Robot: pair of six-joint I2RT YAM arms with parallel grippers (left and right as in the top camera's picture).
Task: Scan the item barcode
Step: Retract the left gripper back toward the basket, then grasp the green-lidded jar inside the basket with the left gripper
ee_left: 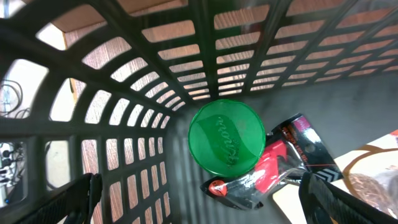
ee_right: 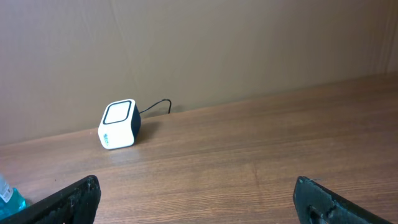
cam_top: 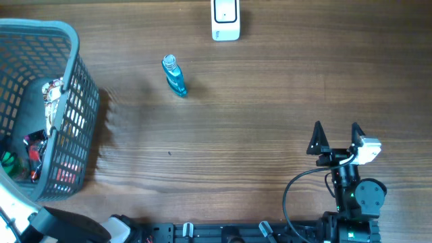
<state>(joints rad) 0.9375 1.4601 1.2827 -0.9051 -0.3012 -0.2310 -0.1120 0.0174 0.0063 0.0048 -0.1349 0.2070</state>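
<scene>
A round green lid (ee_left: 227, 138) with raised script lies on the basket (ee_left: 155, 56) floor, against a red-and-black packet (ee_left: 273, 168). The left gripper (ee_left: 199, 186) hangs above them inside the basket, jaws wide, holding nothing. 1 blue bottle (cam_top: 175, 75) is on the table (cam_top: 236, 135), near the white scanner (cam_top: 225, 19). The right gripper (cam_top: 336, 128), wide and empty, is well apart from both.
</scene>
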